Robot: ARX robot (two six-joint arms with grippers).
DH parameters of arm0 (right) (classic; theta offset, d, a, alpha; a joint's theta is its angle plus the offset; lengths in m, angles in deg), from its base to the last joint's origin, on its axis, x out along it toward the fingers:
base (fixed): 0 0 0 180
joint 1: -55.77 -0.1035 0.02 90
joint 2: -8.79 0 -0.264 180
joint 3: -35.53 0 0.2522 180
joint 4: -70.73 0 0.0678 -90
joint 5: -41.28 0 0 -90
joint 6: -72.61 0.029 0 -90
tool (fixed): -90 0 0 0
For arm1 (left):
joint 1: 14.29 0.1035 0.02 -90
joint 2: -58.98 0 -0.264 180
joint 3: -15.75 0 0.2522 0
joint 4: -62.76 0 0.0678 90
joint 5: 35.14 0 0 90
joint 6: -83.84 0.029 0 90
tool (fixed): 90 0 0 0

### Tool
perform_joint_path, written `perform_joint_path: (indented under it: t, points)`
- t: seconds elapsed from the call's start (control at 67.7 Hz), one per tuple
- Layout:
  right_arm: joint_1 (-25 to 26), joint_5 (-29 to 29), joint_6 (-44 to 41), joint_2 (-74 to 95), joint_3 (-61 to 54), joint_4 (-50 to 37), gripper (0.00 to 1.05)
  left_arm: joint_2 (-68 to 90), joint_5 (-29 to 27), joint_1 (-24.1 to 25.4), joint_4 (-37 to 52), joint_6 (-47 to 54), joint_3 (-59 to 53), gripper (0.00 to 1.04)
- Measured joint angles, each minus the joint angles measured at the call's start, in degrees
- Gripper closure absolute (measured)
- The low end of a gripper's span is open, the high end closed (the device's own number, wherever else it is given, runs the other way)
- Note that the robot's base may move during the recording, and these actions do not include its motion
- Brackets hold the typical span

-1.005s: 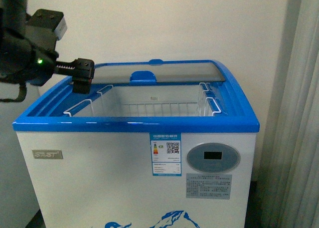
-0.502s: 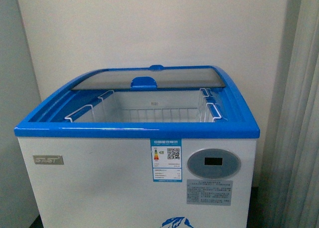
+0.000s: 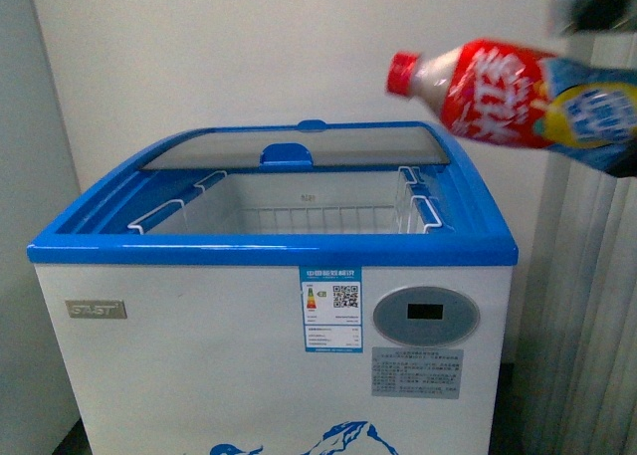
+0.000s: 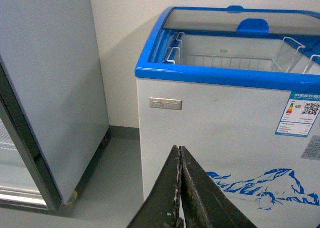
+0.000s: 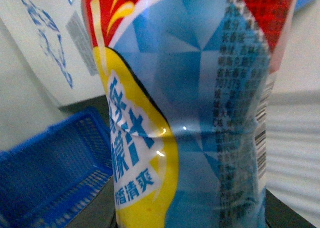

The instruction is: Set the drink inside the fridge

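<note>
The drink (image 3: 498, 95) is a plastic bottle with a red cap and a red-and-blue label. It lies almost level in the air at the upper right of the front view, cap pointing left, above and beyond the fridge's right rear corner. My right gripper (image 5: 190, 213) is shut on the drink (image 5: 190, 113), whose label fills the right wrist view. The fridge (image 3: 269, 248) is a white chest with a blue rim; its glass lid (image 3: 299, 146) is slid back, showing a white wire basket (image 3: 299, 216). My left gripper (image 4: 180, 150) is shut and holds nothing, low before the fridge (image 4: 225, 77).
A tall grey-white cabinet (image 4: 50, 88) stands to the left of the fridge, with grey floor (image 4: 110, 178) between them. Pale vertical blinds (image 3: 587, 326) hang to the fridge's right. A blue plastic basket (image 5: 50, 173) shows below the bottle in the right wrist view.
The left arm, which hung over the fridge's left rim earlier, has left the front view. The drink has come in from the upper right.
</note>
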Motion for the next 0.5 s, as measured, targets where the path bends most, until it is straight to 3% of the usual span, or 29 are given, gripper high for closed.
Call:
perform_joint_path:
  t: [0.133,0.31,0.414,0.502]
  points:
    - [-4.48,7.08,-6.75,17.33,17.62,0.79,0.65,-2.23,0.00,0.00,-0.85,0.02,-1.36,1.02]
    - [-8.24,9.31,-8.02,29.57,30.69,3.30,0.65,-4.39,0.00,0.00,-1.95,0.02,-2.23,1.02]
    - [-9.49,10.05,-8.48,35.45,36.22,3.30,0.65,-10.43,0.04,0.00,-9.25,0.04,-2.73,1.02]
    - [-9.66,10.64,-8.57,39.76,40.35,3.72,0.65,-13.97,0.02,0.00,-10.12,0.07,-3.48,1.02]
